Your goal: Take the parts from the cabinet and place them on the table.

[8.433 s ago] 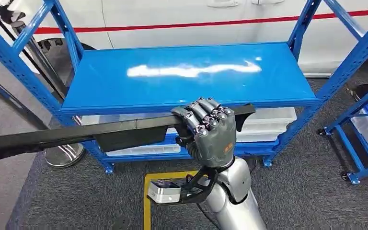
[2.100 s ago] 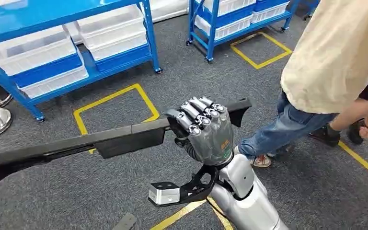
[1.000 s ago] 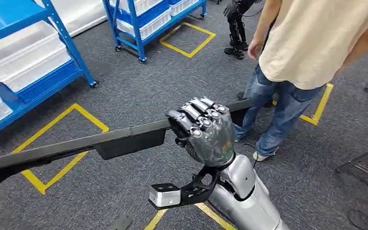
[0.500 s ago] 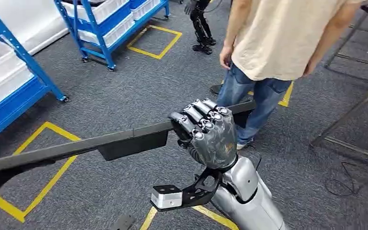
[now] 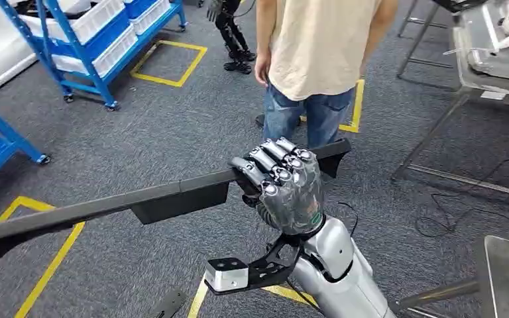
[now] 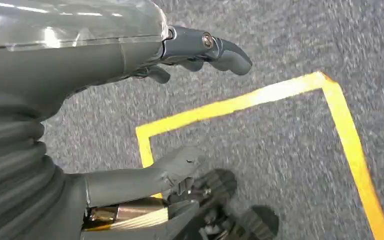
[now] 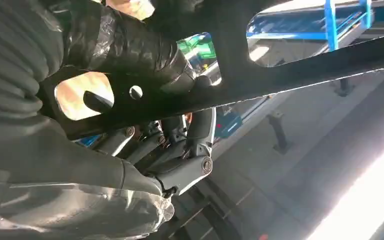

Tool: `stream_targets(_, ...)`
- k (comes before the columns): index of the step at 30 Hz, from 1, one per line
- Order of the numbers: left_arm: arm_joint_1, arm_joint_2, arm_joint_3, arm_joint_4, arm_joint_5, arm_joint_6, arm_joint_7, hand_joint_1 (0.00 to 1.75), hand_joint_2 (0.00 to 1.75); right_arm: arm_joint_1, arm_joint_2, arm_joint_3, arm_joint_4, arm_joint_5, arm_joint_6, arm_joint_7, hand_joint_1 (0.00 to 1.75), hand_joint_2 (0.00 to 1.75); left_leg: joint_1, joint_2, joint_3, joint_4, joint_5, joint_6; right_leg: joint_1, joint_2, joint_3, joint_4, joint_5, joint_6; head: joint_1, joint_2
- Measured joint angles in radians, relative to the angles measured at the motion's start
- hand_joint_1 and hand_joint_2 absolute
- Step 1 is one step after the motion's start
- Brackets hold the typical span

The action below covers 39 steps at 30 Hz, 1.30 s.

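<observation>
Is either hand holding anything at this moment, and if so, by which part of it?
The right hand grips a long black part near one end, with most of its length reaching out to the robot's left. The left hand hangs above the floor with fingers apart, holding nothing.

The head view looks steeply down from high on the robot onto the grey carpet (image 5: 139, 146). The left wrist view sits close behind its hand, facing that same carpet, while the right wrist view looks close past the black part (image 7: 300, 70) that the head view also sees.
</observation>
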Motion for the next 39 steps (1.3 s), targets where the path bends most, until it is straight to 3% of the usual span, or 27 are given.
stream_targets(1, -0.001, 0.0, 0.0, 0.0, -0.001, 0.002, 0.0, 0.0, 1.75, -0.001, 0.0, -0.005, 0.001, -0.004, 0.0, -0.004, 1.75, 1.75, -0.001, 0.013, 0.0, -0.003, 0.003, 0.006, -0.001, -0.043, -0.023, 0.048, -0.037, 0.002, 0.002, 0.0)
stream_targets(2, 0.001, 0.0, 0.0, 0.0, -0.001, 0.002, 0.002, 0.0, 1.75, -0.001, 0.0, -0.008, 0.0, -0.006, 0.0, -0.006, 1.75, 1.75, -0.003, 0.026, -0.001, -0.002, 0.003, 0.007, -0.004, -0.058, -0.054, 0.116, -0.075, 0.005, 0.002, 0.0)
stream_targets(4, 0.009, 0.0, 0.0, 0.0, 0.0, 0.003, 0.004, 0.0, 1.75, 0.004, 0.0, -0.016, 0.003, -0.011, 0.0, -0.01, 1.75, 1.75, -0.004, 0.055, -0.005, 0.001, 0.0, 0.008, -0.006, -0.066, -0.109, 0.237, -0.121, 0.009, 0.002, 0.0)
stream_targets(5, 0.012, 0.0, 0.0, 0.0, 0.001, 0.004, 0.002, 0.0, 1.75, 0.006, -0.001, -0.019, 0.004, -0.014, 0.0, -0.011, 1.75, 1.75, -0.004, 0.071, -0.007, 0.003, 0.0, 0.008, -0.007, -0.07, -0.115, 0.252, -0.115, 0.013, 0.002, 0.0)
stream_targets(6, 0.013, 0.0, 0.0, 0.0, 0.002, 0.004, -0.002, 0.0, 1.75, 0.007, -0.002, -0.019, 0.006, -0.017, 0.0, -0.011, 1.75, 1.75, -0.004, 0.084, -0.008, 0.006, -0.002, 0.007, -0.009, -0.073, -0.095, 0.217, -0.086, 0.014, 0.002, 0.0)
stream_targets(8, 0.012, -0.001, 0.0, 0.0, 0.006, 0.006, -0.009, 0.0, 1.75, 0.006, -0.001, -0.019, 0.006, -0.018, 0.0, -0.012, 1.75, 1.75, -0.004, 0.106, -0.007, 0.015, -0.01, 0.0, -0.01, -0.104, -0.001, 0.061, -0.012, 0.011, 0.002, 0.0)
stream_targets(9, 0.012, -0.001, 0.0, 0.0, 0.008, 0.006, -0.012, 0.0, 1.75, 0.005, -0.001, -0.019, 0.006, -0.018, 0.0, -0.012, 1.75, 1.75, -0.005, 0.115, -0.007, 0.022, -0.015, -0.006, -0.008, -0.142, 0.032, -0.008, -0.011, 0.007, 0.002, 0.0)
stream_targets(10, 0.012, 0.0, 0.001, 0.0, 0.009, 0.007, -0.013, 0.0, 1.75, 0.006, 0.0, -0.019, 0.007, -0.018, 0.0, -0.012, 1.75, 1.75, -0.014, 0.12, -0.011, 0.03, -0.022, -0.015, 0.003, -0.155, 0.034, -0.012, -0.015, -0.002, 0.001, 0.0)
stream_targets(13, 0.014, 0.002, 0.001, 0.0, 0.011, 0.008, -0.014, 0.0, 1.75, 0.006, 0.001, -0.019, 0.008, -0.018, 0.0, -0.011, 1.75, 1.75, -0.013, 0.146, -0.004, 0.026, -0.022, -0.03, 0.008, -0.116, 0.026, -0.009, -0.013, -0.016, 0.002, 0.0)
stream_targets(14, 0.013, 0.002, 0.001, 0.0, 0.011, 0.008, -0.016, 0.0, 1.75, 0.006, 0.001, -0.019, 0.008, -0.018, 0.0, -0.011, 1.75, 1.75, -0.013, 0.155, -0.002, 0.028, -0.026, -0.035, 0.0, -0.106, 0.028, -0.016, -0.008, -0.023, 0.001, 0.0)
stream_targets(16, 0.013, 0.005, 0.002, 0.0, 0.011, 0.008, -0.018, 0.0, 1.75, 0.004, 0.004, -0.019, 0.009, -0.017, 0.0, -0.011, 1.75, 1.75, -0.004, 0.078, -0.022, 0.082, -0.076, -0.045, -0.006, -0.089, 0.029, -0.02, -0.002, -0.034, 0.001, 0.0)
stream_targets(17, 0.014, 0.007, 0.002, 0.0, 0.012, 0.007, -0.018, 0.0, 1.75, 0.005, 0.008, -0.019, 0.01, -0.017, 0.0, -0.011, 1.75, 1.75, -0.002, 0.059, -0.053, 0.152, -0.117, -0.047, -0.006, -0.079, 0.027, -0.02, 0.0, -0.037, 0.001, 0.0)
stream_targets(19, 0.021, 0.01, 0.003, 0.0, 0.013, 0.007, -0.018, 0.0, 1.75, 0.006, 0.01, -0.019, 0.012, -0.017, 0.0, -0.011, 1.75, 1.75, -0.002, 0.045, -0.129, 0.31, -0.179, -0.052, -0.003, -0.052, 0.023, -0.019, 0.002, -0.041, 0.002, 0.0)
stream_targets(20, 0.025, 0.01, 0.003, 0.0, 0.013, 0.007, -0.019, 0.0, 1.75, 0.008, 0.01, -0.019, 0.014, -0.016, 0.0, -0.011, 1.75, 1.75, -0.002, 0.044, -0.144, 0.338, -0.174, -0.052, -0.002, -0.038, 0.023, -0.018, 0.002, -0.04, 0.002, 0.0)
stream_targets(21, 0.026, 0.01, 0.003, 0.0, 0.013, 0.007, -0.02, 0.0, 1.75, 0.011, 0.01, -0.019, 0.016, -0.016, 0.0, -0.011, 1.75, 1.75, -0.002, 0.043, -0.136, 0.315, -0.147, -0.049, -0.001, -0.025, 0.023, -0.016, 0.002, -0.04, 0.001, 0.0)
stream_targets(23, 0.025, 0.01, 0.004, 0.0, 0.014, 0.007, -0.021, 0.0, 1.75, 0.01, 0.01, -0.019, 0.016, -0.016, 0.0, -0.011, 1.75, 1.75, -0.002, 0.029, -0.069, 0.166, -0.055, -0.039, -0.001, 0.002, 0.024, -0.012, 0.002, -0.04, 0.001, 0.0)
stream_targets(24, 0.025, 0.01, 0.004, 0.0, 0.014, 0.007, -0.021, 0.0, 1.75, 0.01, 0.01, -0.019, 0.016, -0.016, 0.0, -0.011, 1.75, 1.75, -0.002, -0.005, -0.031, 0.083, -0.017, -0.032, -0.001, 0.012, 0.024, -0.012, 0.003, -0.039, 0.002, 0.0)
stream_targets(25, 0.025, 0.015, 0.006, 0.0, 0.014, 0.007, -0.021, 0.0, 1.75, 0.01, 0.01, -0.019, 0.016, -0.016, 0.0, -0.011, 1.75, 1.75, 0.001, -0.054, -0.018, 0.048, -0.027, -0.023, 0.002, 0.021, 0.021, -0.01, 0.005, -0.033, 0.002, 0.0)
stream_targets(28, 0.026, 0.015, 0.009, 0.0, 0.016, 0.007, -0.022, 0.0, 1.75, 0.011, 0.01, -0.019, 0.016, -0.016, 0.0, -0.01, 1.75, 1.75, -0.007, -0.032, -0.013, 0.036, -0.024, -0.02, -0.011, 0.054, 0.008, -0.016, 0.018, -0.012, 0.001, 0.0)
stream_targets(29, 0.025, 0.015, 0.009, 0.0, 0.016, 0.007, -0.023, 0.0, 1.75, 0.011, 0.01, -0.019, 0.016, -0.016, 0.0, -0.01, 1.75, 1.75, -0.006, -0.019, -0.01, 0.027, -0.018, -0.013, -0.009, 0.067, 0.007, -0.022, 0.023, -0.003, 0.002, 0.0)
stream_targets(30, 0.023, 0.013, 0.009, 0.0, 0.016, 0.007, -0.024, 0.0, 1.75, 0.012, 0.01, -0.019, 0.016, -0.016, 0.0, -0.01, 1.75, 1.75, 0.009, -0.001, -0.005, 0.01, -0.006, -0.005, -0.007, 0.051, 0.006, -0.015, 0.017, -0.001, 0.001, 0.0)
stream_targets(31, 0.021, 0.014, 0.009, 0.0, 0.017, 0.008, -0.025, 0.0, 1.75, 0.011, 0.01, -0.019, 0.014, -0.017, 0.0, -0.009, 1.75, 1.75, 0.005, 0.008, -0.002, 0.003, -0.002, -0.001, 0.002, -0.007, -0.005, 0.007, -0.004, 0.003, 0.004, 0.0)
stream_targets(32, 0.021, 0.013, 0.01, 0.0, 0.018, 0.01, -0.029, 0.0, 1.75, 0.009, 0.01, -0.019, 0.014, -0.017, 0.0, -0.009, 1.75, 1.75, 0.003, 0.021, -0.004, 0.002, -0.001, 0.002, 0.001, -0.04, -0.034, 0.068, -0.047, 0.005, 0.005, 0.0)
stream_targets(34, 0.028, 0.013, 0.012, 0.0, 0.021, 0.015, -0.03, 0.0, 1.75, 0.012, 0.009, -0.019, 0.016, -0.017, 0.0, -0.009, 1.75, 1.75, 0.001, 0.049, -0.005, 0.004, -0.001, 0.004, -0.002, -0.062, -0.099, 0.212, -0.114, 0.01, 0.006, 0.0)
stream_targets(35, 0.033, 0.014, 0.013, 0.0, 0.021, 0.02, -0.031, 0.0, 1.75, 0.015, 0.008, -0.019, 0.016, -0.018, 0.0, -0.009, 1.75, 1.75, 0.001, 0.066, -0.007, 0.005, -0.002, 0.004, -0.004, -0.066, -0.12, 0.26, -0.124, 0.013, 0.006, 0.0)
stream_targets(37, 0.034, 0.013, 0.015, 0.0, 0.029, 0.024, -0.034, 0.0, 1.75, 0.017, 0.005, -0.019, 0.016, -0.021, 0.0, -0.009, 1.75, 1.75, 0.001, 0.092, -0.008, 0.01, -0.006, 0.002, -0.01, -0.075, -0.085, 0.203, -0.074, 0.016, 0.006, 0.0)
stream_targets(39, 0.032, 0.011, 0.017, 0.0, 0.031, 0.031, -0.037, 0.0, 1.75, 0.017, 0.005, -0.019, 0.015, -0.022, 0.0, -0.011, 1.75, 1.75, 0.001, 0.112, -0.006, 0.019, -0.014, -0.005, -0.011, -0.105, 0.011, 0.04, -0.002, 0.014, 0.006, 0.0)
